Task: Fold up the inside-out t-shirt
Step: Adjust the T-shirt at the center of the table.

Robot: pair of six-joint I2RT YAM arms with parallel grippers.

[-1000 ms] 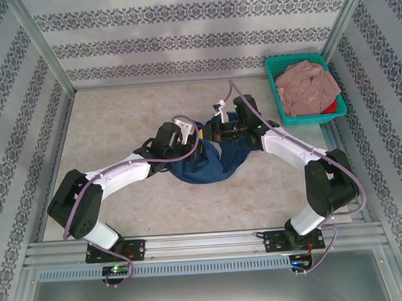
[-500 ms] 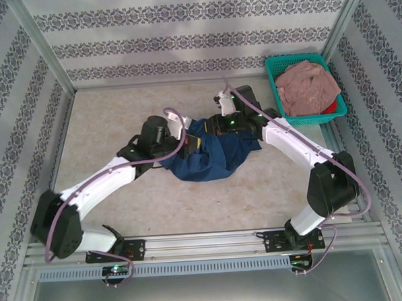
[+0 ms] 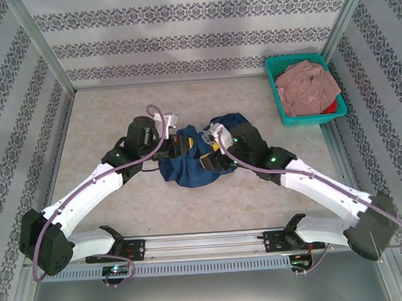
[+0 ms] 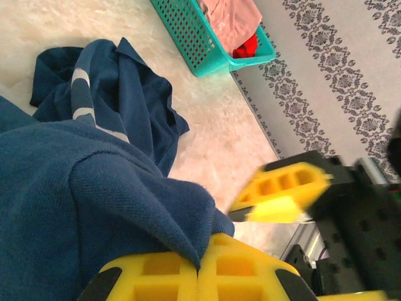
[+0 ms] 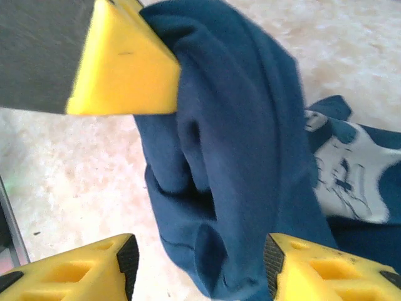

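Note:
The inside-out t-shirt (image 3: 188,170) is a bunched navy heap in the middle of the table. My left gripper (image 3: 179,139) is at its upper left edge; in the left wrist view the yellow fingers (image 4: 238,269) are pressed together with a fold of the t-shirt (image 4: 125,188) pinched between them. My right gripper (image 3: 212,154) is at the heap's right side. In the right wrist view it is open (image 5: 200,269), and a hanging fold of the t-shirt (image 5: 250,157) sits between the fingertips without being clamped. A white print (image 5: 348,179) shows on the cloth.
A teal basket (image 3: 274,86) stands at the back right holding a dusty pink garment (image 3: 309,84) and something red. Patterned walls close in the back and both sides. A metal rail (image 3: 206,244) runs along the near edge. Bare tabletop (image 3: 104,108) lies at the left.
My right gripper opened, let go of the shirt and swung back toward the near side. My left gripper shut on the cloth and moved up, lifting a fold of it.

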